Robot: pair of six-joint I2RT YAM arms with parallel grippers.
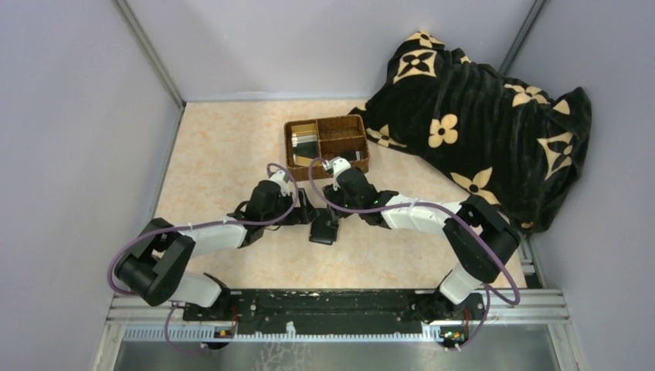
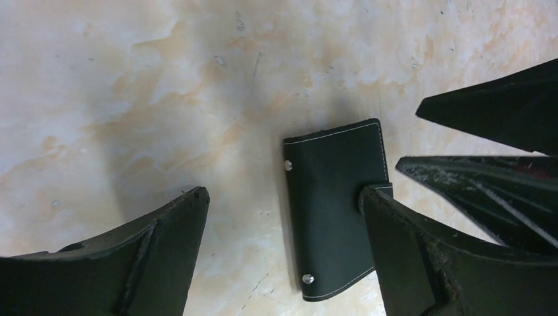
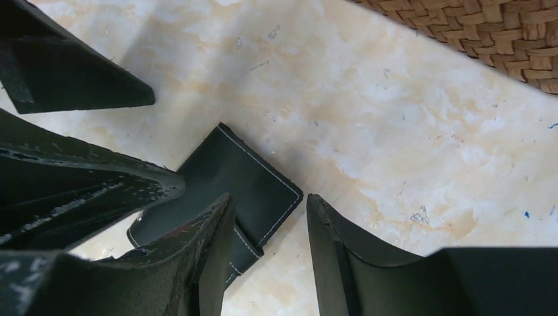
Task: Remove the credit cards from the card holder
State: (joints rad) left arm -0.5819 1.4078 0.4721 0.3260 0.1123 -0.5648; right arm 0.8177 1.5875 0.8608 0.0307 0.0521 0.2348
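Observation:
The black card holder (image 1: 324, 230) lies folded shut on the table between both grippers. In the left wrist view it (image 2: 329, 204) shows white stitching and two metal studs. My left gripper (image 2: 283, 194) is open and low over it, its right finger (image 2: 408, 257) over the holder's right edge. My right gripper (image 3: 268, 197) is open, with a corner of the holder (image 3: 243, 171) between its jaws. Flat grey and gold credit cards (image 1: 306, 143) lie in the wicker tray. No card shows in the holder.
The brown wicker divided tray (image 1: 327, 121) stands just behind the grippers; its edge shows in the right wrist view (image 3: 507, 33). A black blanket with cream flowers (image 1: 479, 116) is heaped at the back right. Grey walls close in the left, back and right.

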